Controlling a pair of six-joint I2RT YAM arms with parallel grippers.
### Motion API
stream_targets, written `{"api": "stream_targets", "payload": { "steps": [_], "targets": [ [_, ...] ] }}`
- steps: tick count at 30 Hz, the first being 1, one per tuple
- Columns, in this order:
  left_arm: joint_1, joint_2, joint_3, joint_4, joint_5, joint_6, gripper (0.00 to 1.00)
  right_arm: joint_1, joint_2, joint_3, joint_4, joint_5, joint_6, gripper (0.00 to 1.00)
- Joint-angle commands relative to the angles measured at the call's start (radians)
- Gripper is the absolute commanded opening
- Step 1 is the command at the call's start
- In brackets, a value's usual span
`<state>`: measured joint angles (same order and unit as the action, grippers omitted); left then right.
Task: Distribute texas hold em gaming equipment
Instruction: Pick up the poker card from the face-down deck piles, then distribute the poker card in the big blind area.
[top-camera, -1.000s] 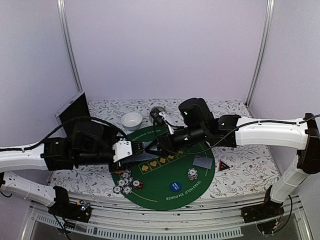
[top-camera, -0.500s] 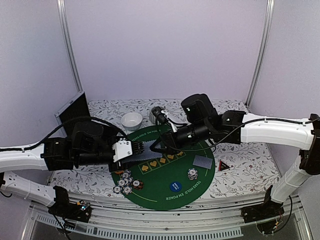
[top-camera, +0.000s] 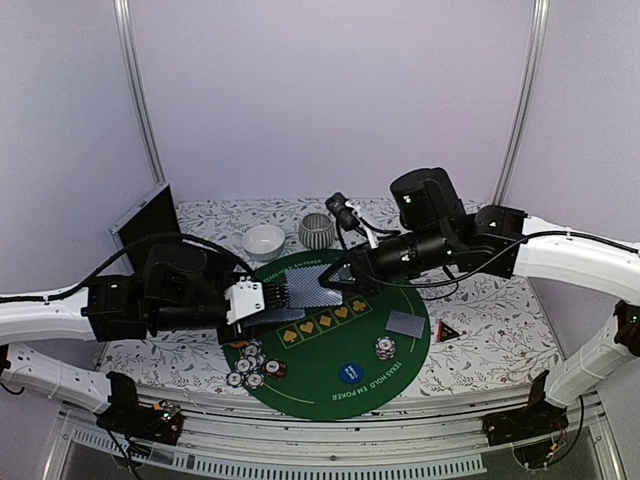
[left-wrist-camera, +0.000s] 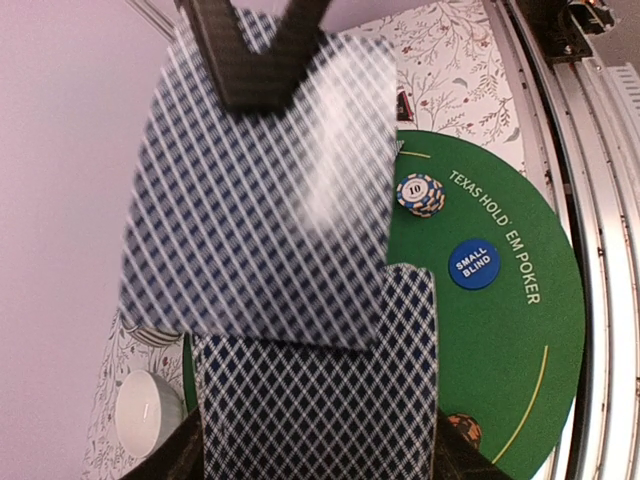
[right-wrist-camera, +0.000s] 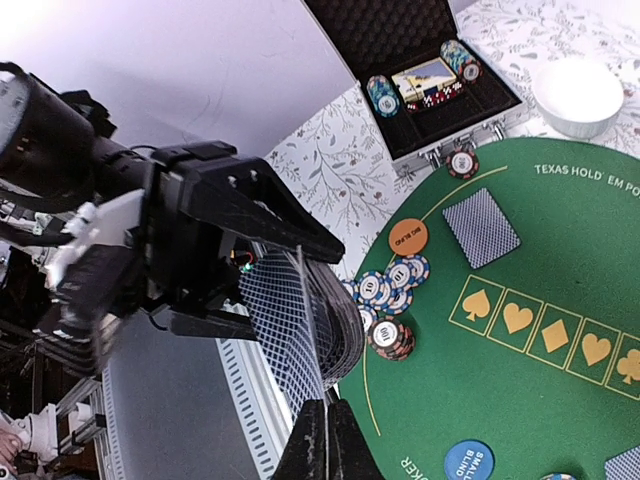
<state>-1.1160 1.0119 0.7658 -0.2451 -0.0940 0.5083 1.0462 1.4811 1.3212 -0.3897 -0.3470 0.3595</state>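
Plain pale lilac walls (top-camera: 320, 90), softly and evenly lit, stand behind a table under a white cloth printed with grey leafy sprigs (top-camera: 490, 345), with two slim silver metal poles (top-camera: 138, 90) at its back corners and grey metal rails (top-camera: 330, 442) along its near edge.

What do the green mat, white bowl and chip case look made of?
Green mat: looks like felt or printed fabric, matte, no glare, lying flat. White bowl: probably glazed ceramic or plastic, smooth with a soft sheen. Chip case: silvery metal-looking edge trim, dark dimpled foam lining inside.
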Motion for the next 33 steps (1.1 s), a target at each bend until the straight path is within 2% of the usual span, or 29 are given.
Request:
{"api": "stream_targets", "payload": {
  "steps": [1, 7, 9, 12, 14, 18, 26, 29, 33],
  "targets": [
    [0.014, -0.012, -0.002, 0.029, 0.007, 0.008, 0.55, -0.048, -0.141, -0.001, 0.012, 0.020, -0.008, 0.02],
    [0.014, -0.011, 0.001, 0.024, 0.007, 0.006, 0.55, -0.204, -0.280, -0.176, 0.173, 0.060, 0.109, 0.02],
    [0.014, -0.010, 0.003, 0.022, 0.008, 0.004, 0.55, -0.267, -0.286, -0.244, 0.246, 0.082, 0.182, 0.02],
    [0.014, -0.014, 0.006, 0.022, 0.008, 0.004, 0.55, -0.292, -0.231, -0.303, 0.349, 0.116, 0.240, 0.02],
    [0.014, -0.016, 0.007, 0.021, 0.007, 0.003, 0.55, -0.294, -0.146, -0.302, 0.409, 0.099, 0.256, 0.02],
    [0.013, -0.023, 0.007, 0.021, 0.009, 0.003, 0.55, -0.292, 0.085, -0.241, 0.550, -0.046, 0.311, 0.02],
    [0.013, -0.041, 0.003, 0.020, 0.007, 0.002, 0.55, -0.190, 0.583, 0.103, 0.644, -0.230, 0.395, 0.02],
    [0.014, -0.039, 0.004, 0.019, 0.008, 0.002, 0.55, -0.158, 0.723, 0.198, 0.710, -0.282, 0.472, 0.02],
    [0.014, -0.040, 0.005, 0.017, 0.011, 0.001, 0.55, -0.143, 0.841, 0.259, 0.798, -0.276, 0.575, 0.02]
  ]
}}
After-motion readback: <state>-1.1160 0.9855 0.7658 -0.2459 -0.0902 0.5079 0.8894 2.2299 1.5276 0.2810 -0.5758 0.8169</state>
